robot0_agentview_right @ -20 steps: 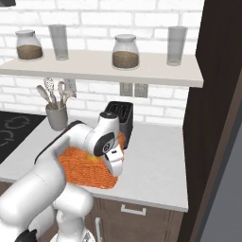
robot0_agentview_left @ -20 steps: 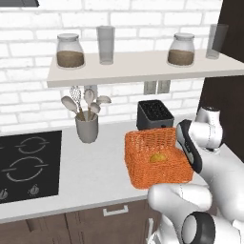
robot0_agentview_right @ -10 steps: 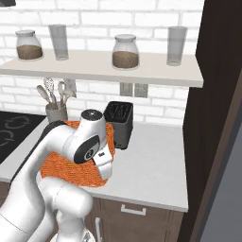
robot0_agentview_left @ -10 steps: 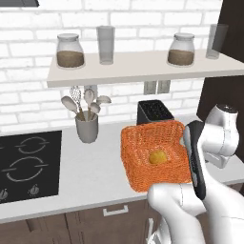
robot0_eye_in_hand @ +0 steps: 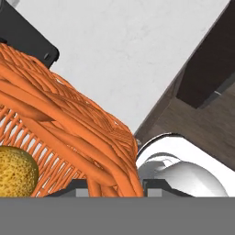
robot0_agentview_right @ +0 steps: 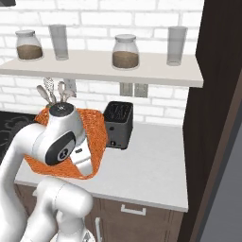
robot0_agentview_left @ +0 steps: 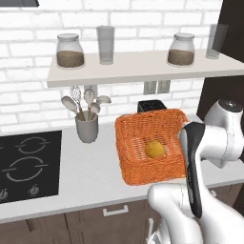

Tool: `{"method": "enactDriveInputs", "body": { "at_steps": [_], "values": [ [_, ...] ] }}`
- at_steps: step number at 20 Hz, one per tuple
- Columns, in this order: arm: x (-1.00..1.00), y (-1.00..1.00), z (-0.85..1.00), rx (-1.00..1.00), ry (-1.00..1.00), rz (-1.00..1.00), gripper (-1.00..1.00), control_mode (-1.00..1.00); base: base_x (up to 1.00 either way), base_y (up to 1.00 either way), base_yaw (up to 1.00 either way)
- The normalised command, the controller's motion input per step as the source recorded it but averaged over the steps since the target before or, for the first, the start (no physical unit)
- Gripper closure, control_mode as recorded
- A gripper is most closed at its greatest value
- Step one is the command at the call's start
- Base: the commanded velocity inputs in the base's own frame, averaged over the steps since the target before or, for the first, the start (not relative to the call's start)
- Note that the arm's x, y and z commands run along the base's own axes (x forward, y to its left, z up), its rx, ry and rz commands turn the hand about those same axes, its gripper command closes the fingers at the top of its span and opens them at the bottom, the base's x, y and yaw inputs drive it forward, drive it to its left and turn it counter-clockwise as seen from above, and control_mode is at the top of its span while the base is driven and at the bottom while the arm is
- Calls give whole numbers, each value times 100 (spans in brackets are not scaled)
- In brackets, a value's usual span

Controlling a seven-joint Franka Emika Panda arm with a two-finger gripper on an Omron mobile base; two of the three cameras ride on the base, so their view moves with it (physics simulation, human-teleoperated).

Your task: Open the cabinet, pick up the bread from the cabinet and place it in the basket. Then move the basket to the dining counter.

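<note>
Toaster (robot0_agentview_right: 118, 124) stands just behind basket (robot0_agentview_left: 151, 145) at frame centre, utensil cup (robot0_agentview_left: 86, 127) to its left. Bread (robot0_agentview_left: 155, 149) lies inside. Gripper (robot0_eye_in_hand: 114, 188) is clamped on the basket's rim.

Grey worktop (robot0_agentview_left: 90, 176): hob (robot0_agentview_left: 26, 164) set in at left, utensil crock (robot0_agentview_left: 86, 127) by the wall, basket (robot0_agentview_left: 147, 147) right of it, toaster (robot0_agentview_right: 118, 124) just behind the basket. Shelf (robot0_agentview_left: 138, 64) above: two jars (robot0_agentview_left: 70, 50), two glasses (robot0_agentview_left: 106, 44), alternating.

A home kitchen: black hob (robot0_agentview_left: 26, 164), grey worktop (robot0_agentview_right: 146, 165), toaster (robot0_agentview_right: 118, 124), utensil pot (robot0_agentview_left: 86, 127), jars on a shelf (robot0_agentview_left: 143, 66).
</note>
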Motion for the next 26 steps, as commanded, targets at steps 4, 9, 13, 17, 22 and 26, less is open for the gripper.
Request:
{"method": "enactDriveInputs", "body": {
  "at_steps": [4,9,13,17,22,26],
  "values": [
    [-3,38,77,5,13,-9,100,-100,0,0,0],
    [-15,42,68,12,7,-9,100,-100,0,0,0],
    [-32,11,55,17,1,-3,100,-100,0,0,0],
    [-26,-4,13,9,-9,1,100,-100,0,0,0],
    [-12,1,2,-2,-10,3,100,-100,0,0,0],
    [-6,13,0,-14,-1,0,100,-100,0,0,0]
  ]
}}
